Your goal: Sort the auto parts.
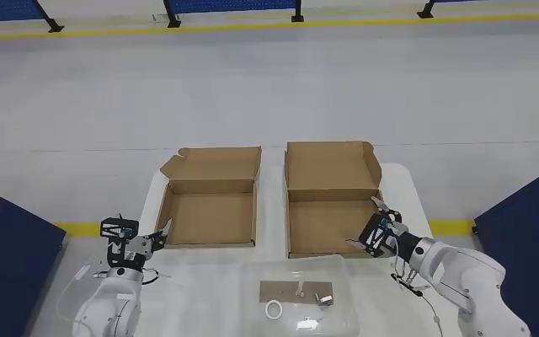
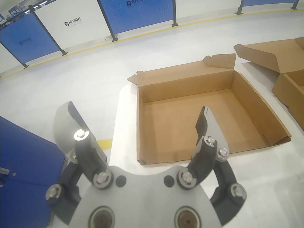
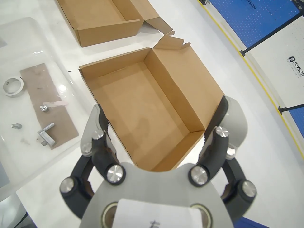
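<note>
A metal ring [image 3: 13, 87], a bracket [image 3: 47, 136] and two screws [image 3: 44, 108] lie in a clear tray [image 3: 14, 162] beside the right gripper [image 3: 161, 106], which is spread wide and empty over the right box [image 3: 142, 100], while the left gripper [image 2: 137, 107], likewise spread and empty, faces the left box [image 2: 190, 119].

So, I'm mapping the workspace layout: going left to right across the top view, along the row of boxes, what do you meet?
Left end effector → left cardboard box → right cardboard box → right end effector.
</note>
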Controlling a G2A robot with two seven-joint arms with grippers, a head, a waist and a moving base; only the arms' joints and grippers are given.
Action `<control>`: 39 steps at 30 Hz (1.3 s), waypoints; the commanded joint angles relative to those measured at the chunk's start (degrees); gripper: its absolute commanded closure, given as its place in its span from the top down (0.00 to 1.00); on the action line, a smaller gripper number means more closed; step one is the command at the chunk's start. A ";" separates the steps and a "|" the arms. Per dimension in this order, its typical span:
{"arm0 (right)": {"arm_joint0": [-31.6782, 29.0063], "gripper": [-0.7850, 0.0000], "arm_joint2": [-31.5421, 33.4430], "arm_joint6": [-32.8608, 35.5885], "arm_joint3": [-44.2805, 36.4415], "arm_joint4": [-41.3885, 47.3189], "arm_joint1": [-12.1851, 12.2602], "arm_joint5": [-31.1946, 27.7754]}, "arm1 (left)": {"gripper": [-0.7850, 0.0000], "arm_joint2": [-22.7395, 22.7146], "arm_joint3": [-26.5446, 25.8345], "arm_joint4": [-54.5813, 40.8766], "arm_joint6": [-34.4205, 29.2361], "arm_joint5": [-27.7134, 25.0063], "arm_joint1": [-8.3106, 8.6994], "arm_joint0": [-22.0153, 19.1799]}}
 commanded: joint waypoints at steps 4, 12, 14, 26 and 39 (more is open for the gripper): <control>1.27 1.00 -0.71 2.76 -3.73 -3.55 0.65 -5.68 | 1.00 0.00 0.00 0.00 0.00 0.00 0.00 0.00; 5.68 1.00 -3.91 18.37 -5.15 0.79 1.25 -13.48 | 1.00 0.00 0.00 0.00 0.00 0.00 0.00 0.00; 5.68 1.00 -3.91 18.37 -5.15 0.79 1.25 -13.48 | 1.00 0.00 0.00 0.00 0.00 0.00 0.00 0.00; 7.61 1.00 -13.17 24.85 -7.52 -0.97 4.22 -13.82 | 1.00 0.00 0.00 0.00 0.00 0.00 0.00 0.00; 11.58 1.00 -18.92 28.03 -5.49 1.41 7.63 -13.82 | 1.00 0.00 0.00 0.00 0.00 0.00 0.00 0.00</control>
